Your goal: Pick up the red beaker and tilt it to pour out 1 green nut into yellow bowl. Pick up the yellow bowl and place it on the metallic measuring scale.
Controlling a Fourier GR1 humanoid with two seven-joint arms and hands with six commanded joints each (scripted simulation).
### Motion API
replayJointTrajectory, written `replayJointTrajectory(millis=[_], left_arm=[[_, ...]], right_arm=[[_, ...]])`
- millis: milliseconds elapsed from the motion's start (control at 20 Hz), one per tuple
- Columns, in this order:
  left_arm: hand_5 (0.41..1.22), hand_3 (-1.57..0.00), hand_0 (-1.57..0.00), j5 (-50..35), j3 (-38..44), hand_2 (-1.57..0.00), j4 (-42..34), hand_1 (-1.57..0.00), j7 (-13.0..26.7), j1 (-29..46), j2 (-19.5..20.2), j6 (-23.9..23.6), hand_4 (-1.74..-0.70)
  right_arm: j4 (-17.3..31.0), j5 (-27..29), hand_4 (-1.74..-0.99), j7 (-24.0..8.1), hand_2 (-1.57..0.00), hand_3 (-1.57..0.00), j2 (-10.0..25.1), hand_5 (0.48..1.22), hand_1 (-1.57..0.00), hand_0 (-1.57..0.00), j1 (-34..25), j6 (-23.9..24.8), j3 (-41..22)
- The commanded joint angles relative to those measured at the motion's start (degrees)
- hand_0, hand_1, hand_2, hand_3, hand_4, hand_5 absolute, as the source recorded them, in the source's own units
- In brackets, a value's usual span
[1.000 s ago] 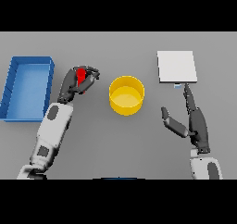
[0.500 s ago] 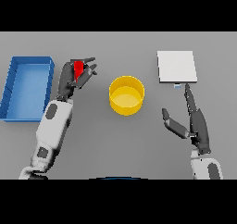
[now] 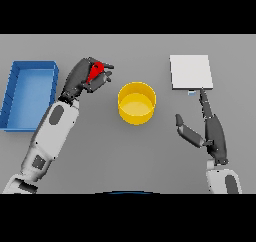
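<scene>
A bare lab-style test bench — a plain grey table [image 3: 125,166] carrying a red beaker [image 3: 94,72] gripped in the left hand [image 3: 85,78], a blue tray [image 3: 30,66] just beyond it, and a metallic measuring scale [image 3: 190,72] ahead of the right hand [image 3: 210,128] — nothing domestic.

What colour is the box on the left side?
Blue. The box shows in the head view, beside the left hand.

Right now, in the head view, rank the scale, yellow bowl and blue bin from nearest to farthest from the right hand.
From the right hand:
1. Metallic scale, just ahead of its fingertips.
2. Yellow bowl, at centre, to its left.
3. Blue bin, at the far left edge.
</scene>
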State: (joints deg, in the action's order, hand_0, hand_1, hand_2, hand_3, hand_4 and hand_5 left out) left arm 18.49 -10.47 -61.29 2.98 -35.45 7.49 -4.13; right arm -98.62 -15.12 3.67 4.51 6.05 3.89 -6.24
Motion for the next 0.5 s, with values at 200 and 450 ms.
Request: replayJointTrajectory(millis=[200, 450], left_arm=[[1.128, -1.57, -1.57, 6.6, -6.0, -1.57, -1.3, -1.57, 6.0, -1.9, 3.4, 0.4, -1.74], [1.145, -1.57, -1.57, 18.4, -16.7, -1.57, 0.6, -1.57, 10.5, -7.3, 6.7, 3.1, -1.74]], right_arm=[[0.8, 0.0, -1.254, 0.5, 0.00, 0.00, -0.6, 0.683, 0.00, 0.00, 0.1, 0.0, -0.3], [-0.4, 0.0, -1.262, 0.0, 0.00, 0.00, -1.1, 0.694, 0.00, 0.00, 1.0, -0.3, -0.9]])
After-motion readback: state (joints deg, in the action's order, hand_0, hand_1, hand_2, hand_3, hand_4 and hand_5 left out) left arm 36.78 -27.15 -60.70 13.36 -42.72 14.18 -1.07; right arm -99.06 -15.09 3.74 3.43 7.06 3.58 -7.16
